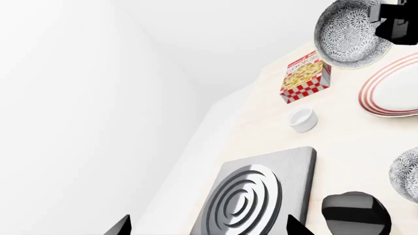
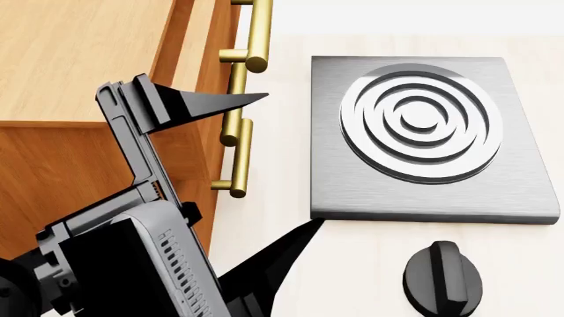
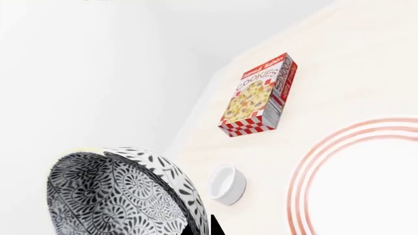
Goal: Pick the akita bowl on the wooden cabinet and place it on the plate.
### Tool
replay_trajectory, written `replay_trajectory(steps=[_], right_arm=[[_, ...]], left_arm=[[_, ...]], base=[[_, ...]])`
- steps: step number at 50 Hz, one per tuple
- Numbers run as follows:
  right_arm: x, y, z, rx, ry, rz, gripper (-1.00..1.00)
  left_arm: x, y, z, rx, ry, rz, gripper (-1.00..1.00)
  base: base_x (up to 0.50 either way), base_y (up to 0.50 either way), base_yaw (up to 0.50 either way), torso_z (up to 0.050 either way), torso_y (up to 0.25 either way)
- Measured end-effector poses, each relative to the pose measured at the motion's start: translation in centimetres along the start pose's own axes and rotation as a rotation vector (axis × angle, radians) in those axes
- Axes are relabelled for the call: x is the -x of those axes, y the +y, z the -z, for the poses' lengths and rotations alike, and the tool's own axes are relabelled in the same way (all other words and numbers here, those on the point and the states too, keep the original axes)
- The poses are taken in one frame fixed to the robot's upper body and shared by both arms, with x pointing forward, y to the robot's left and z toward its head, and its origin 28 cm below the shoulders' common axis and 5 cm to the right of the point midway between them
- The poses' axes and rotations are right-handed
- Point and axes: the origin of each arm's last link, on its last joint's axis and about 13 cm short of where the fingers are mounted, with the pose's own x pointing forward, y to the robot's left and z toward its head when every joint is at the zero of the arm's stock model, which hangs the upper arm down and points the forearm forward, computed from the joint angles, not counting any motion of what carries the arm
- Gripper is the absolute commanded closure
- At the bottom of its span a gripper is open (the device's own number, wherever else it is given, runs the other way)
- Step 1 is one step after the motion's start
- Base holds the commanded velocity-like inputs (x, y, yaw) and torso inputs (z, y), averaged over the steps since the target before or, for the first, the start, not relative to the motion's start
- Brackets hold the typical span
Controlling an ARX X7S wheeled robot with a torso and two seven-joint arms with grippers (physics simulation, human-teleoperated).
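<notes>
above the pale counter (image 1: 261,122), the akita bowl (image 1: 347,33) is hanging in the air, gripped at its rim by the right gripper (image 1: 392,20), whose black fingers are showing at the picture's corner in the left wrist view. in the right wrist view the same bowl (image 3: 121,193) is filling the near foreground, tilted, with a black fingertip (image 3: 203,226) pressing against its outer wall, so the right hand is closing tight on the bowl. the plate (image 1: 394,88) is lying on the counter just beside and below the bowl, its red rings showing; the bowl is not sitting on it. a small plain white cup (image 3: 227,183) is standing near the plate (image 3: 365,181), and a cookies box (image 3: 260,95) is lying flat farther along the counter. a second patterned bowl (image 1: 406,174) is peeking in at the edge of the left wrist view. in the head view the left gripper (image 2: 264,168) is hovering with its two pointed black fingers spread wide apart and gripping nothing, in front of the wooden cabinet (image 2: 79,79) and its brass handles (image 2: 242,99). a steel burner plate (image 2: 423,132) and a black knob (image 2: 443,277) are sitting on the counter beside the cabinet.
</notes>
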Motion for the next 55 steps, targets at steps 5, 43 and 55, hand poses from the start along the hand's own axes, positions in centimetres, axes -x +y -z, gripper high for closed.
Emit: replay_trajectory(steps=[5,43,55], right_arm=[[0.0,-0.3,-0.1,-0.018,0.002,0.008,1.0],[-0.4,-1.1,-0.5,-0.042,0.0,0.008,1.0],[-0.7,-1.1,-0.7,-0.017,-0.002,0.007,1.0]], left_arm=[[0.0,0.0,0.0,0.001,0.0,0.0,-1.0],[-0.6,0.0,0.8,0.019,0.024,-0.14,-1.0],[-0.7,0.0,1.0,0.03,0.032,-0.157,-1.0]], base=[[0.0,0.0,0.0,0.0,0.0],[0.0,0.0,0.0,0.0,0.0],[0.0,0.0,0.0,0.0,0.0]])
